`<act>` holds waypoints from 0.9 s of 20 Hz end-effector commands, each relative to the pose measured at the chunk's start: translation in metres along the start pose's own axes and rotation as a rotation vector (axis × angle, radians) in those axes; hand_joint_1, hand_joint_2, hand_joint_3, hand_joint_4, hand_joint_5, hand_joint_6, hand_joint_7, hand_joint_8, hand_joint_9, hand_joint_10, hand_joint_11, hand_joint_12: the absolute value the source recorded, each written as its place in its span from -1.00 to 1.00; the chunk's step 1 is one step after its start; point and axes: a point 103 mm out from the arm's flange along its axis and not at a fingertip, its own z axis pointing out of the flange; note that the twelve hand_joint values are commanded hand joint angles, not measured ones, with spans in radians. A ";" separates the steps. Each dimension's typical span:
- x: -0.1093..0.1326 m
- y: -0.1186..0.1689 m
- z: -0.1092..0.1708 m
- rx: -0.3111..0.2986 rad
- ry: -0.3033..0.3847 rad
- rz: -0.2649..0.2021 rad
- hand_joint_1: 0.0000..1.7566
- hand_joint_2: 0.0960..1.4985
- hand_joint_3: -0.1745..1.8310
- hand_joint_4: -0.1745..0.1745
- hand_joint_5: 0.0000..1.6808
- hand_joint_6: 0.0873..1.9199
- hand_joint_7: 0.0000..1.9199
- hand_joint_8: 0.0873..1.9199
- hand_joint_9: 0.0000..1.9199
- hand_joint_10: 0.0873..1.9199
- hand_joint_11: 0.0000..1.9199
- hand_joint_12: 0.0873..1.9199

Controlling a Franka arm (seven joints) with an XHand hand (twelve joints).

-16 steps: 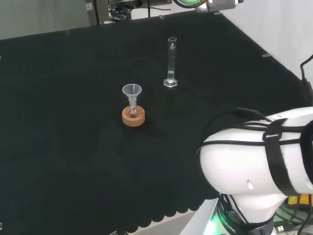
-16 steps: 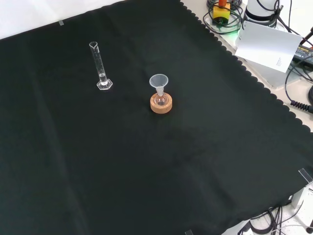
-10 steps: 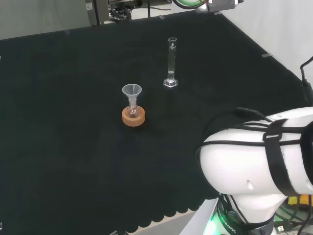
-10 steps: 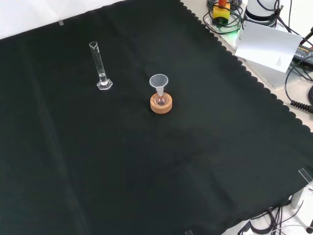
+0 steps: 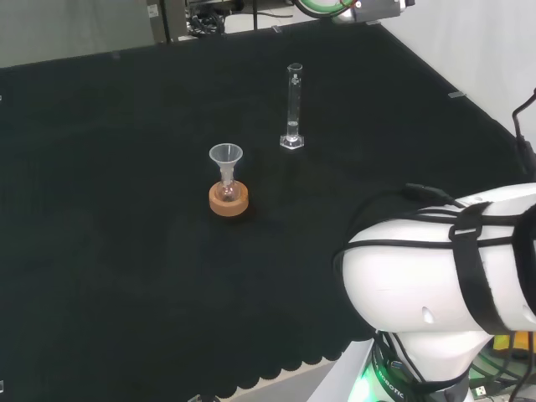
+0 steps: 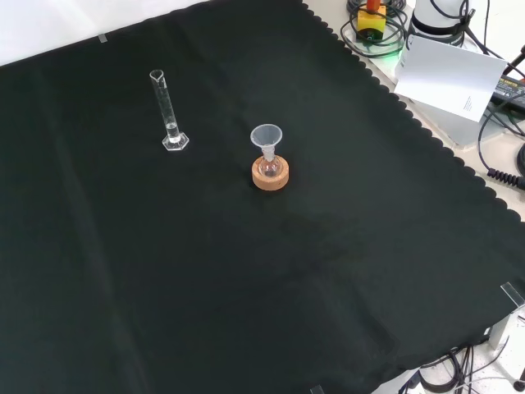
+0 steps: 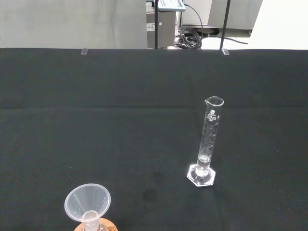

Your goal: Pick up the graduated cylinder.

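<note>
Clear glass graduated cylinder (image 5: 292,105) on matt black cloth (image 5: 126,251).

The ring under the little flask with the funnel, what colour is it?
The ring is orange-brown, like cork; the front view shows it best.

arm (image 5: 435,276): white links at head view's right | cabled, strapped
</note>
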 end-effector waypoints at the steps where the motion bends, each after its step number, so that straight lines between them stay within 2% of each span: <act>1: -0.010 0.020 0.029 0.016 0.020 0.022 -0.85 0.60 -0.51 -0.16 -0.80 -1.00 -1.00 -0.53 -0.86 -0.33 -1.00 0.42; 6: -0.054 0.065 0.066 0.011 0.056 0.057 -0.82 0.59 -0.52 -0.18 -0.79 -1.00 -0.99 -0.52 -0.84 -0.33 -1.00 0.44; 10: -0.076 0.107 0.085 0.016 0.073 0.081 -0.79 0.58 -0.54 -0.21 -0.78 -1.00 -0.98 -0.50 -0.82 -0.33 -0.99 0.44; 12: -0.084 0.125 0.095 -0.002 0.087 0.075 -0.77 0.58 -0.54 -0.23 -0.77 -1.00 -0.98 -0.49 -0.81 -0.32 -0.98 0.44; 14: -0.089 0.136 0.106 -0.090 0.113 0.039 -0.74 0.57 -0.55 -0.26 -0.75 -1.00 -0.96 -0.48 -0.79 -0.32 -0.97 0.44; 15: -0.091 0.141 0.111 -0.109 0.121 0.031 -0.70 0.55 -0.55 -0.29 -0.72 -1.00 -0.92 -0.45 -0.75 -0.32 -0.93 0.44; 18: -0.096 0.159 0.131 -0.079 0.146 0.035 -0.60 0.52 -0.57 -0.33 -0.64 -1.00 -0.86 -0.41 -0.65 -0.33 -0.83 0.42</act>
